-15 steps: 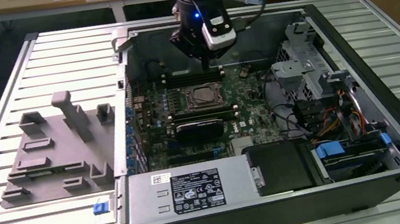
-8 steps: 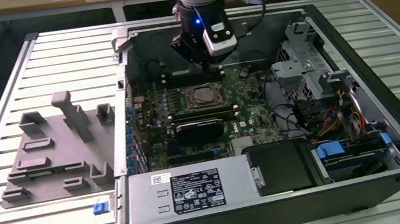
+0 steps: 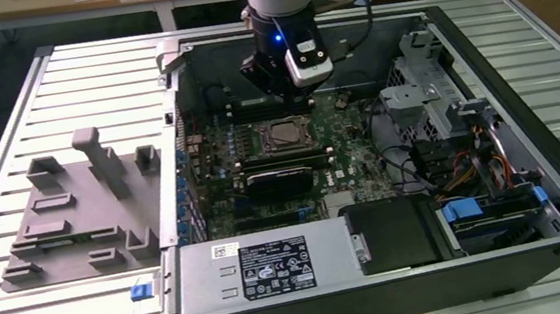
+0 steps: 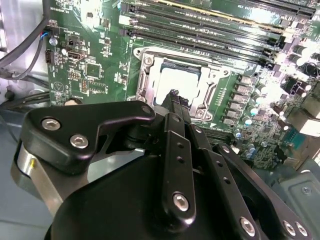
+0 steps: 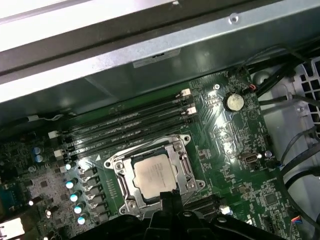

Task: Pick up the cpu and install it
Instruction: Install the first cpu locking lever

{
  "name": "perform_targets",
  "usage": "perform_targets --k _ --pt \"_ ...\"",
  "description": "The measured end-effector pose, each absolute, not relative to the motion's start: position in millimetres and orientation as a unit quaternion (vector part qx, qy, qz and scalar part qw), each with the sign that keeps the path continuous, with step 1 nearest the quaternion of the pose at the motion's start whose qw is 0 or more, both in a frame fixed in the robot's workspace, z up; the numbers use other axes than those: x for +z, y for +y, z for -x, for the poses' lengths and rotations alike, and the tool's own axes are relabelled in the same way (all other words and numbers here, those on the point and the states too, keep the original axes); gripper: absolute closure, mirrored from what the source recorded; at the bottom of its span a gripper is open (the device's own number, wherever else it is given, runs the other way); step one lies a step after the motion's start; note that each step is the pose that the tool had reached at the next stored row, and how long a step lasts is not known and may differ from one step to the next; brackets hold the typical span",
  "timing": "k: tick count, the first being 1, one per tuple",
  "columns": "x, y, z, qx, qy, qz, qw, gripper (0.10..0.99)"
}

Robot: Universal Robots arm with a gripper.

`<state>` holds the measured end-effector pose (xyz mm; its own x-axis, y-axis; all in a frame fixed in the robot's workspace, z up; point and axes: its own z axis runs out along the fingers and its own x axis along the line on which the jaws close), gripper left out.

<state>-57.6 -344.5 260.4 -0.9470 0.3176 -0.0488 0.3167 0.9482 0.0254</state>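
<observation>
Gripper (image 3: 281,83) hangs over the open PC case (image 3: 548,193), just above the motherboard (image 3: 351,151). Fingers (image 4: 175,107) look pinched together with nothing between them. The cpu (image 5: 154,173) sits flat inside the socket frame (image 5: 116,167), directly under and just ahead of the fingertips, apart from them. RAM slots (image 5: 125,122) lie just beyond the socket. Grey fixture block (image 3: 79,210) is well off to the side, outside the case.

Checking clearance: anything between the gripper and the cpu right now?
Nothing visible. The cpu already lies in the motherboard socket, top uncovered in both wrist views, and the gripper sits just off its edge with open space between.
</observation>
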Motion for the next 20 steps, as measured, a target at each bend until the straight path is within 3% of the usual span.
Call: perform_targets --k 20 --pt "240 -348 58 -0.001 0.987 -0.157 0.027 0.976"
